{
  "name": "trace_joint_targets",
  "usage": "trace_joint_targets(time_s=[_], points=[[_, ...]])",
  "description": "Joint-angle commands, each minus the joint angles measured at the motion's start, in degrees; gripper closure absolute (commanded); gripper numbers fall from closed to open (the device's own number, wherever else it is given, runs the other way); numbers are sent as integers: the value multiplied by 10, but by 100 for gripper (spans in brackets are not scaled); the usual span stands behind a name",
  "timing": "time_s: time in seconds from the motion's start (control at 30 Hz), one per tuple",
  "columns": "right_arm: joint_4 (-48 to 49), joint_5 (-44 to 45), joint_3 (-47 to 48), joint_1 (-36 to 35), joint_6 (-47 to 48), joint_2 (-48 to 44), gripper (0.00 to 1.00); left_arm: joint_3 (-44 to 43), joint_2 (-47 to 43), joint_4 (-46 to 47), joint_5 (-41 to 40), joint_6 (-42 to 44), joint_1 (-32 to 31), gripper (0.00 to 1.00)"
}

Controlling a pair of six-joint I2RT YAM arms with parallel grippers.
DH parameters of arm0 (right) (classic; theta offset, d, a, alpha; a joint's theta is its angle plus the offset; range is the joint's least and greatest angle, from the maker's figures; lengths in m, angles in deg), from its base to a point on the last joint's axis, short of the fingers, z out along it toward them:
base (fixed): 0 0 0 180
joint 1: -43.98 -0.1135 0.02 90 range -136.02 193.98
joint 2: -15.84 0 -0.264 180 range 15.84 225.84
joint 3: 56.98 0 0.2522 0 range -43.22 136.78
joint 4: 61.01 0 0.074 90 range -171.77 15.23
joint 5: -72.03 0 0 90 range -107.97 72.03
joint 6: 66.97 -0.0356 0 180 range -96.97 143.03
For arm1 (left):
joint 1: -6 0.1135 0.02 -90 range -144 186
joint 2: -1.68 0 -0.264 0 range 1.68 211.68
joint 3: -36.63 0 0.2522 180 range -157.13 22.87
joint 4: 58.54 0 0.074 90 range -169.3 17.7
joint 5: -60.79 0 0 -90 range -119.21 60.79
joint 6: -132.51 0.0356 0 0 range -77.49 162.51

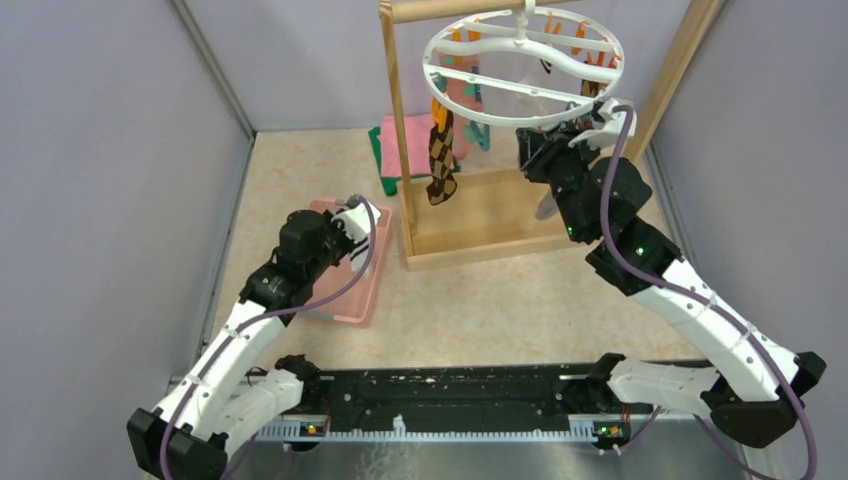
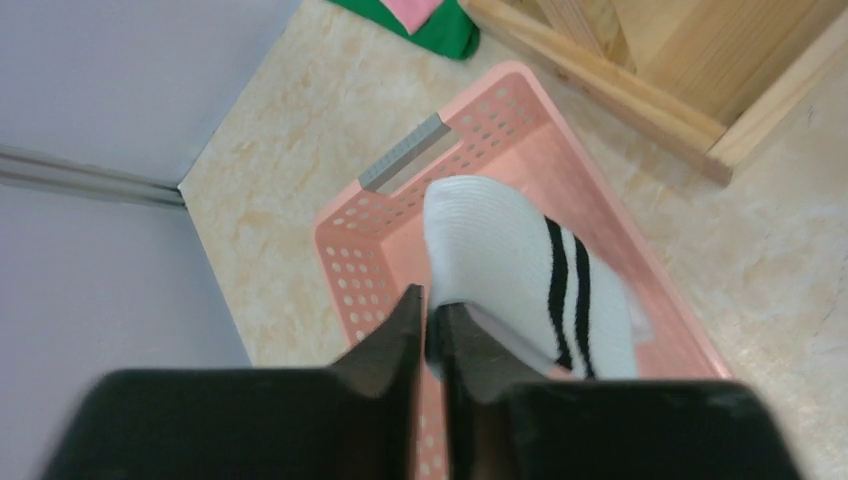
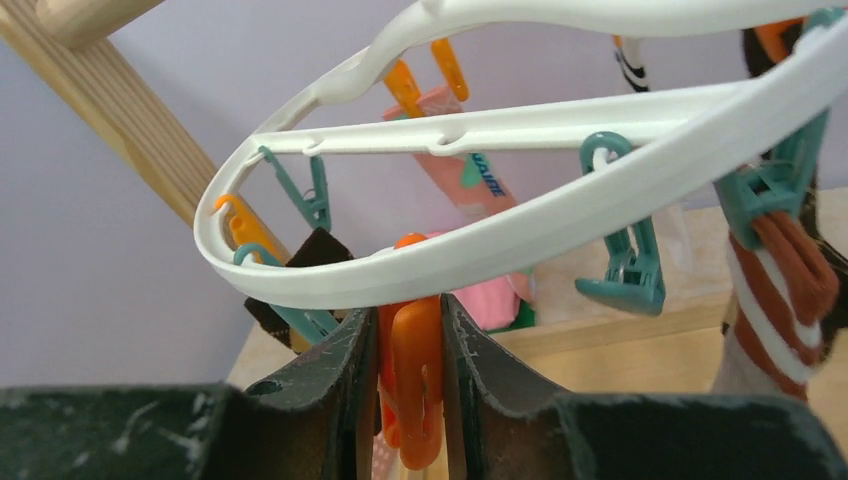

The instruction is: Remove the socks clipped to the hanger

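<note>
The right gripper (image 3: 408,315) is clamped on an orange clip (image 3: 415,400) under the hanger (image 3: 500,250) rim, presumably squeezing it open to free a sock. The left gripper (image 2: 430,305) hangs over the pink basket (image 2: 360,270), fingers pressed almost together at the edge of the white striped sock (image 2: 500,260) inside; pinch unclear. An argyle sock (image 1: 441,160) hangs clipped.

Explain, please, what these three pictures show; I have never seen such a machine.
Two robot arms stand at the near edge of a table. One picture looks down from above; the other two come from cameras on the wrists. The left gripper, jaws almost shut, hangs over a striped white sock in a pink basket. The right gripper squeezes an orange clip on the white hanger, which hangs in a wooden frame with a patterned sock clipped on.
</note>
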Motion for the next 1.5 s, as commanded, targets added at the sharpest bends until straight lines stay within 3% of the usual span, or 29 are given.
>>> trace_joint_targets(time_s=[0.0, 0.1, 0.13, 0.3, 0.43, 0.63, 0.77, 0.93, 1.13, 1.27, 1.37, 1.47], points=[[-36, 23, -7, 15, -5, -40, 79, 19, 2, 26, -19, 6, 11, 70], [-56, 23, -12, 20, 1, -50, 63, 13, 10, 20, -16, -11, 16, 10], [-63, 25, -13, 20, 6, -52, 57, 4, 12, 12, -12, -18, 16, 2], [-101, 25, -19, 20, 10, -69, 28, -63, 30, -40, 39, -49, 16, 1], [-117, 8, -64, 20, -1, -113, 17, -131, 47, -91, 123, -68, 16, 1], [-97, -88, -180, 8, -21, -174, 3, -218, 65, -105, 226, -85, 16, 1], [-19, -66, -226, -58, 3, -142, 2, -293, 110, -115, 242, -134, 17, 1], [53, 14, -190, -131, 49, -16, 1, -358, 144, -149, 230, -173, 17, 1], [177, 61, -137, -132, 92, 124, 2, -421, 177, -202, 182, -189, 17, 1], [228, 105, -81, -113, 101, 209, 11, -414, 163, -194, 167, -182, 18, 1], [290, 67, -57, -91, 106, 245, 14, -403, 154, -195, 161, -184, 18, 1], [306, 63, -11, -86, 127, 289, 26, -389, 145, -191, 157, -182, 18, 1]])
